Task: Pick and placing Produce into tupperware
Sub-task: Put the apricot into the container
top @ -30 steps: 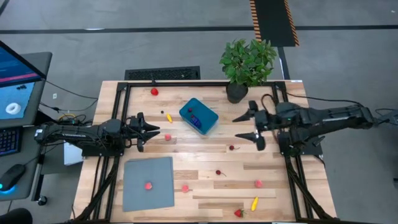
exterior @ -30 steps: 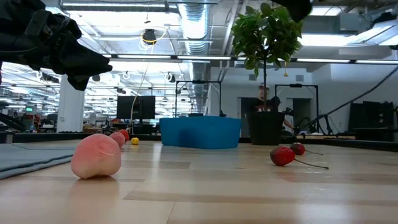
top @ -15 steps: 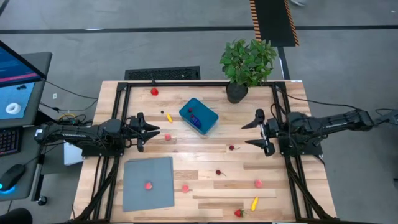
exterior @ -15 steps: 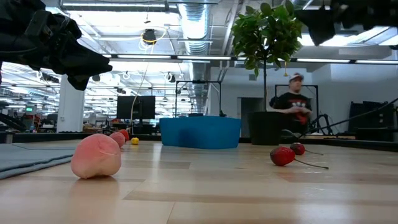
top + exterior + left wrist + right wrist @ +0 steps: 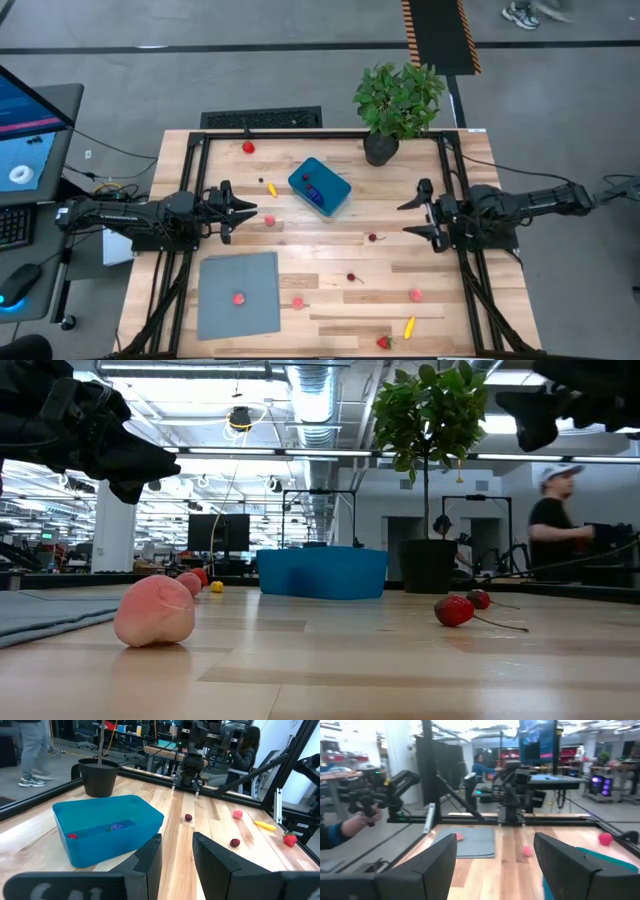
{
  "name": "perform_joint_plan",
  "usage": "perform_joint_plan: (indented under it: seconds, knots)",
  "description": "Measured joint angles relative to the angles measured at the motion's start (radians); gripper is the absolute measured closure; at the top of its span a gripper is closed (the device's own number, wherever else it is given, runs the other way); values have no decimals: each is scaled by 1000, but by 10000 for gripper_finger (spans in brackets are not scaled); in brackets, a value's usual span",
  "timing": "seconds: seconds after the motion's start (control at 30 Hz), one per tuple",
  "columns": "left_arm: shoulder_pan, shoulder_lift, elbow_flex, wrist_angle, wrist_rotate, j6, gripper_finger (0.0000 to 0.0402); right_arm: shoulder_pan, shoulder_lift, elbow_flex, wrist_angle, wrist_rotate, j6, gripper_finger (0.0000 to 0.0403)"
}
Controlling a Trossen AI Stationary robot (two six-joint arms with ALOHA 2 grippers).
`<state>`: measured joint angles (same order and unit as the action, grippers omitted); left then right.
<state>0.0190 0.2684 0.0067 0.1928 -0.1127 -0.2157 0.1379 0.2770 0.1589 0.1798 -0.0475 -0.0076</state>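
Observation:
The teal tupperware (image 5: 320, 187) stands on the table's far middle, with a red and a purple piece inside (image 5: 107, 832). Tiny produce lies scattered on the wood: a pink piece (image 5: 268, 220), a yellow one (image 5: 272, 189), a red one (image 5: 248, 147), cherries (image 5: 373, 238), a strawberry (image 5: 384, 342), and one red piece on the grey sheet (image 5: 238, 297). My left gripper (image 5: 240, 211) is open and hovers at the table's left, left of the tupperware. My right gripper (image 5: 420, 218) is open and empty, at the table's right side (image 5: 570, 405).
A potted plant (image 5: 398, 105) stands at the far edge, right of the tupperware. The flat grey sheet (image 5: 238, 295) lies near the front left. Metal frame rails run along both table sides. A person (image 5: 555, 520) walks in the room behind.
My right gripper has drawn back from beside the plant toward the table's right edge, staying open and empty. My left arm has kept still. In the background a person has walked across toward the right.

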Motion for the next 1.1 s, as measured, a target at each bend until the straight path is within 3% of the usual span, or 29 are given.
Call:
perform_joint_plan:
  seconds: [0.33,0.67,0.87,1.1]
  knots:
    - [0,0,0,-8,0,6,303,10,-173,-96,-147,30,112,122]
    - [0,2,0,47,45,32,303,13,-172,-100,-289,26,212,122]
    - [0,83,27,79,47,78,303,34,-173,-99,-317,23,169,122]
    - [-1,246,52,137,130,113,303,23,-173,-99,-321,52,214,122]
